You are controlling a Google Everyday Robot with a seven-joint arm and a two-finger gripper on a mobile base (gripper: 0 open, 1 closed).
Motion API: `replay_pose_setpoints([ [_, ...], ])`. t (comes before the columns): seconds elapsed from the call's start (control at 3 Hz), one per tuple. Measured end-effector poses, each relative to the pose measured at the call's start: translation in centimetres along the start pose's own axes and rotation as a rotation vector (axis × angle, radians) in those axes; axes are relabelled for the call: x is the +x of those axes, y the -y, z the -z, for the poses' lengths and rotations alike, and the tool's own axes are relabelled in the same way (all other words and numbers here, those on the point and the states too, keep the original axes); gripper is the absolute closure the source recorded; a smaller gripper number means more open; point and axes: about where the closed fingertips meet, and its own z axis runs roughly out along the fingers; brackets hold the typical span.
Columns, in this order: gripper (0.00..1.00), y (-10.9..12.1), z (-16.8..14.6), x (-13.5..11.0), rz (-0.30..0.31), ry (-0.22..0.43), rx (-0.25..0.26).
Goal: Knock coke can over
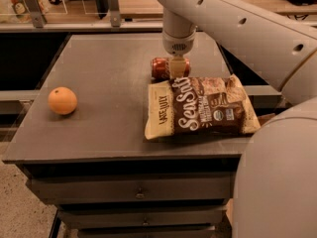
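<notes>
The coke can (161,68) is a small red can lying on its side on the dark table (99,78), just behind the top left corner of the chip bag. My gripper (178,66) hangs straight down from the white arm and is right at the can's right end, covering part of it. The can's right half is hidden behind the gripper.
A brown-and-cream chip bag (203,107) lies flat just in front of the can. An orange (62,100) sits at the table's left. The arm's large white body (277,182) fills the right foreground. Railings and shelving stand behind the table's far edge.
</notes>
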Motion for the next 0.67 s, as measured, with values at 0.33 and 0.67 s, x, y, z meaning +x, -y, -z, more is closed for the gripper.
replay_pose_setpoints([
  [0.33,0.0,-0.47,-1.03,1.02,-0.035,0.018,-0.05],
  [0.67,0.0,-0.47,-1.04,1.02,-0.035,0.018,-0.05],
])
